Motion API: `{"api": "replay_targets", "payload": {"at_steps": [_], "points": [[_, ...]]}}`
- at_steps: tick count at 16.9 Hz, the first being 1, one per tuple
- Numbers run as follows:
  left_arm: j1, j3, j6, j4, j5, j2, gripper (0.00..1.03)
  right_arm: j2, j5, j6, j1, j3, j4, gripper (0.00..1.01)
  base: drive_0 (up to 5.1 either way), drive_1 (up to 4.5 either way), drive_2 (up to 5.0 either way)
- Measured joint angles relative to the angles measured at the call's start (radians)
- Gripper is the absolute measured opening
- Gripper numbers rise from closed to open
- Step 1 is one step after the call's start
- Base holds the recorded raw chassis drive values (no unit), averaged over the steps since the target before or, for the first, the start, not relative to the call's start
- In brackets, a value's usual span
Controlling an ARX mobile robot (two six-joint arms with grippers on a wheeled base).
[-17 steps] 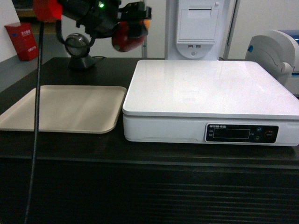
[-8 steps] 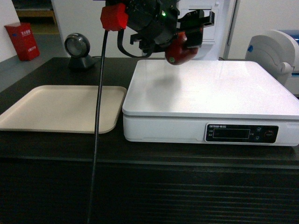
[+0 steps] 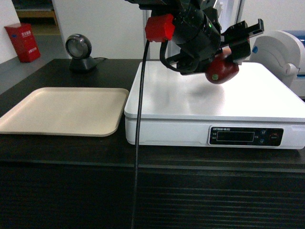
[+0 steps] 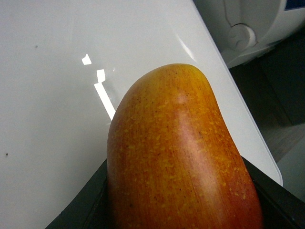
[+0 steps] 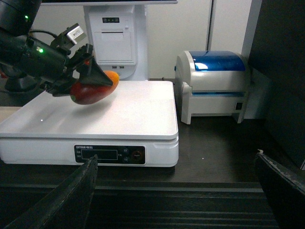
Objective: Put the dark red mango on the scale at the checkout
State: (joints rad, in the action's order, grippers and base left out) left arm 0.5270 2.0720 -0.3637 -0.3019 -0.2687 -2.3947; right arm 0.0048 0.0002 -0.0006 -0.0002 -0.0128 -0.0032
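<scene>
Dark red mango between left fingers

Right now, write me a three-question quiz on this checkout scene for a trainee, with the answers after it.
1. True or false: the mango already rests on the scale.
2. Which tool holds the mango? A) left tool B) right tool C) neither
3. Fill in: the beige tray lies on the counter to the ____ of the scale in the head view.

Key
1. False. In the right wrist view the mango hangs clear above the scale's white top.
2. A. The left tool is shut on it; the right tool's open fingers show at that view's bottom edge, holding nothing.
3. Left.
</scene>
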Motion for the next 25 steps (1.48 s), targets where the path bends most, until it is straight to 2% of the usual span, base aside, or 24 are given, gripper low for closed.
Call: {"api": "replay_targets", "payload": {"at_steps": [2, 4, 8, 9, 12, 13, 14, 16, 17, 18, 19, 20, 22, 24, 25], "points": [[0.0, 0.011, -0.051, -0.028, 0.026, -0.013, 0.61, 0.0, 0.0, 0.0, 0.0, 0.0, 0.0, 0.98, 0.0, 0.0, 0.0], [0.0, 0.011, -0.074, -0.053, 0.035, -0.013, 0.61, 0.0, 0.0, 0.0, 0.0, 0.0, 0.0, 0.98, 0.0, 0.0, 0.0], [0.019, 0.009, -0.09, -0.091, 0.041, -0.021, 0.61, 0.0, 0.0, 0.0, 0.0, 0.0, 0.0, 0.98, 0.0, 0.0, 0.0], [0.021, 0.01, -0.098, -0.096, 0.04, -0.021, 0.65, 0.0, 0.0, 0.0, 0.0, 0.0, 0.0, 0.98, 0.0, 0.0, 0.0], [0.023, 0.013, -0.101, -0.106, 0.039, -0.021, 0.94, 0.0, 0.0, 0.0, 0.0, 0.0, 0.0, 0.98, 0.0, 0.0, 0.0], [0.022, 0.017, -0.101, -0.105, 0.039, -0.021, 1.0, 0.0, 0.0, 0.0, 0.0, 0.0, 0.0, 0.98, 0.0, 0.0, 0.0], [0.021, 0.021, -0.101, -0.1, 0.033, -0.021, 0.97, 0.0, 0.0, 0.0, 0.0, 0.0, 0.0, 0.98, 0.0, 0.0, 0.0], [0.014, 0.024, -0.1, -0.078, 0.035, -0.021, 0.98, 0.0, 0.0, 0.0, 0.0, 0.0, 0.0, 0.98, 0.0, 0.0, 0.0], [0.012, 0.024, -0.097, -0.057, 0.054, -0.021, 0.98, 0.0, 0.0, 0.0, 0.0, 0.0, 0.0, 0.98, 0.0, 0.0, 0.0], [0.011, 0.003, -0.071, 0.014, 0.094, -0.014, 0.98, 0.0, 0.0, 0.0, 0.0, 0.0, 0.0, 0.98, 0.0, 0.0, 0.0], [0.01, -0.052, -0.027, 0.1, 0.14, 0.012, 0.98, 0.0, 0.0, 0.0, 0.0, 0.0, 0.0, 0.98, 0.0, 0.0, 0.0], [0.005, -0.103, 0.019, 0.178, 0.157, 0.042, 0.98, 0.0, 0.0, 0.0, 0.0, 0.0, 0.0, 0.98, 0.0, 0.0, 0.0], [-0.002, -0.234, 0.129, 0.417, 0.138, 0.133, 0.98, 0.0, 0.0, 0.0, 0.0, 0.0, 0.0, 0.98, 0.0, 0.0, 0.0], [-0.024, -0.346, 0.169, 0.602, 0.084, 0.24, 0.98, 0.0, 0.0, 0.0, 0.0, 0.0, 0.0, 0.98, 0.0, 0.0, 0.0], [-0.038, -0.396, 0.17, 0.665, 0.061, 0.286, 0.98, 0.0, 0.0, 0.0, 0.0, 0.0, 0.0, 0.98, 0.0, 0.0, 0.0]]}}
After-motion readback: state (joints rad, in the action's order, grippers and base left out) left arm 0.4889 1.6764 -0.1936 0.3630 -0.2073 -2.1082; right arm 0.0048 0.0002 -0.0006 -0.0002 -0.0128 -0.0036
